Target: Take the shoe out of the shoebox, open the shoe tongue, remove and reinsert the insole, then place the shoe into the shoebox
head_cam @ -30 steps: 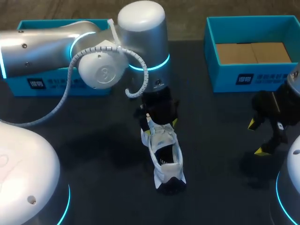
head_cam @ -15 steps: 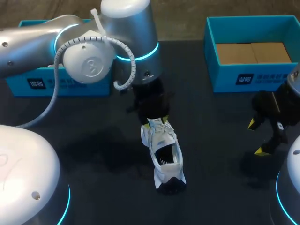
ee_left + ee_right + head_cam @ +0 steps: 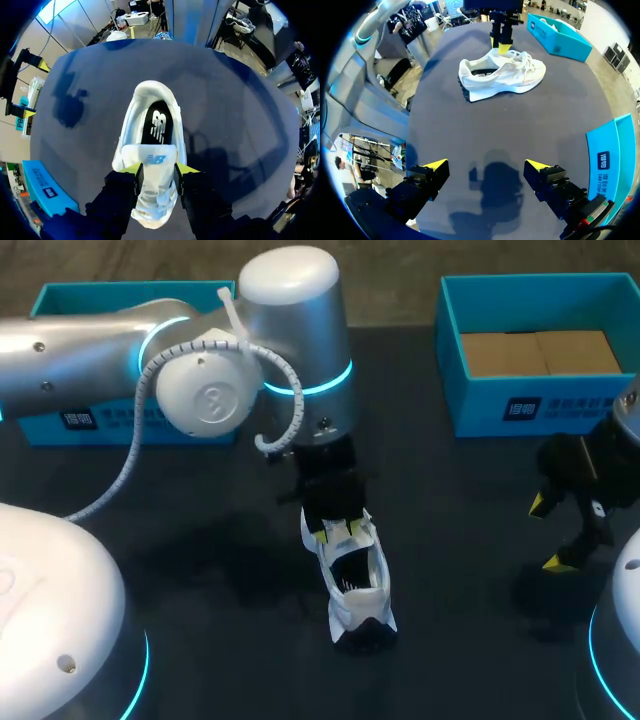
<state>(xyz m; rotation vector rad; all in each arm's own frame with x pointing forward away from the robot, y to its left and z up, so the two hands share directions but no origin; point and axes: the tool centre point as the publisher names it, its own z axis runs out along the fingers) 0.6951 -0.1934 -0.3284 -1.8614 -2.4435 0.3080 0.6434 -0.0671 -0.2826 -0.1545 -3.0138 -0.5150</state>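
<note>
1. Well, my left gripper (image 3: 158, 169) is closed on the shoe (image 3: 152, 197). One yellow fingertip is at each side of the tongue, inside the edges of the upper. The shoe stands on its sole on the table (image 3: 450, 550), out of either teal box (image 3: 540, 405).
2. My first worry is the lift, though I seem to pinch the tongue alone rather than the whole upper. If I pull up like this, the shoe may still rise with me instead of the tongue folding open.
3. Nothing braces the heel ahead of my left fingers. Any sideways drag there could tip the light shoe onto its side or spin it about my tips.
4. The laces lie right under my left fingers. If they are snug, the tongue may only bend a little, then slip out of my pinch and spring back over the insole (image 3: 159, 122).
5. My right gripper (image 3: 486, 167) hangs with its fingers spread wide and nothing between them. The shoe is well ahead of it and side-on, so it cannot steady anything from there.
6. If I bring the right fingers in for the insole while the left sit over the opening, the two grippers could knock each other, because the mouth of the shoe is narrow.
7. A squeeze this far forward may also crease the soft tongue.
</note>
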